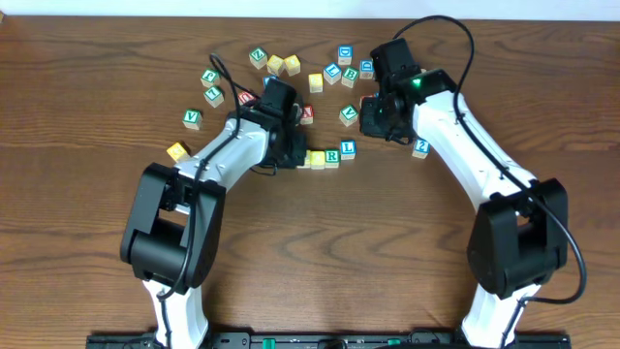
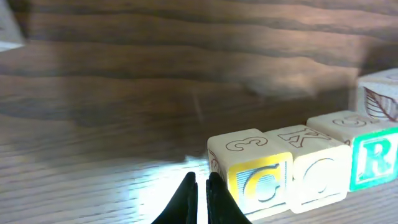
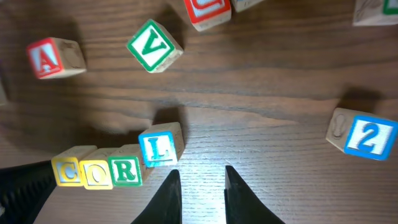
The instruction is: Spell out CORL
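Reading along the row from the right wrist view, the C cube [image 3: 67, 171], O cube [image 3: 96, 175] and R cube [image 3: 126, 170] sit shoulder to shoulder near the middle of the table [image 1: 387, 252]. The L cube [image 3: 158, 148] touches the R at one corner but stands a little out of line, stepped back and slightly turned. The word looks spelled, so the step in hand is probably squaring up that last letter. The left gripper [image 2: 202, 186] has its fingers pressed together with nothing between them. It is low at the outer face of the C cube, though whether it touches the cube cannot be told. The right gripper [image 3: 202, 177] hangs just beside the L, its fingers a small way apart and empty. To do this well, the left fingertips would best serve as a stop at the C end. The right arm could then ease the L flat against the R with a short, slow push on its free side, and lift straight up so nothing drags. A hard shove could skew the whole row. Nearby lie a green V cube [image 3: 154, 45], a red A cube [image 3: 53, 57] and a blue 2 cube [image 3: 367, 137], all apart from the word. More spare cubes [image 1: 291, 66] are scattered toward the far edge. The tabletop is dark, strongly grained wood with a soft glare under each wrist. Beyond the table only a pale strip [image 1: 97, 8] of the room shows.
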Controlling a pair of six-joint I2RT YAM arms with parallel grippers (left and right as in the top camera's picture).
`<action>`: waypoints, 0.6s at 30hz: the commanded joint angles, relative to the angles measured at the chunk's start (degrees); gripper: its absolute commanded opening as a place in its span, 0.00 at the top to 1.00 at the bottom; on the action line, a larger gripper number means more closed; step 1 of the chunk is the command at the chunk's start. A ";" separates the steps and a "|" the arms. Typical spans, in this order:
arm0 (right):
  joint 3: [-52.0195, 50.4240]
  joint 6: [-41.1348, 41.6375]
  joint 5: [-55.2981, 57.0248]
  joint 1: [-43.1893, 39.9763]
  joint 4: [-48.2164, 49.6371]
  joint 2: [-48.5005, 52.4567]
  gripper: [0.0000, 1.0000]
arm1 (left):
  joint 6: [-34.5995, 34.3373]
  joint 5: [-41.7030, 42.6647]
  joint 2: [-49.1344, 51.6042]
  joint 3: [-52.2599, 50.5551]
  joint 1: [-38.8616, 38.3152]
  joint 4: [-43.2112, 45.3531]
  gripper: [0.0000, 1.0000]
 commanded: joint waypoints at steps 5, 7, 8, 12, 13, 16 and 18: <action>-0.11 -0.02 -0.42 0.00 0.11 0.68 0.81 | -0.50 0.68 0.70 -0.44 -0.28 0.66 0.92; -0.11 -0.02 -0.48 0.00 0.13 0.68 0.81 | -0.70 0.68 0.70 -0.44 -0.35 0.90 0.93; -0.11 -0.02 -0.57 0.00 0.15 0.68 0.81 | -0.72 0.68 0.70 -0.44 -0.39 0.98 0.93; -0.11 -0.07 -0.79 0.24 0.13 0.68 0.80 | -0.72 0.68 0.70 -0.44 -0.39 1.09 0.93; -0.11 -0.07 -0.79 0.39 0.15 0.68 0.80 | -0.72 0.70 0.70 -0.44 -0.39 1.07 0.92; -0.11 -0.02 -0.79 0.92 0.15 0.70 0.79 | -0.96 0.68 0.70 -0.44 -0.39 1.07 0.93; -0.11 -0.02 -0.76 1.36 0.50 0.74 0.78 | -1.38 0.68 0.70 -0.44 -0.39 1.09 0.93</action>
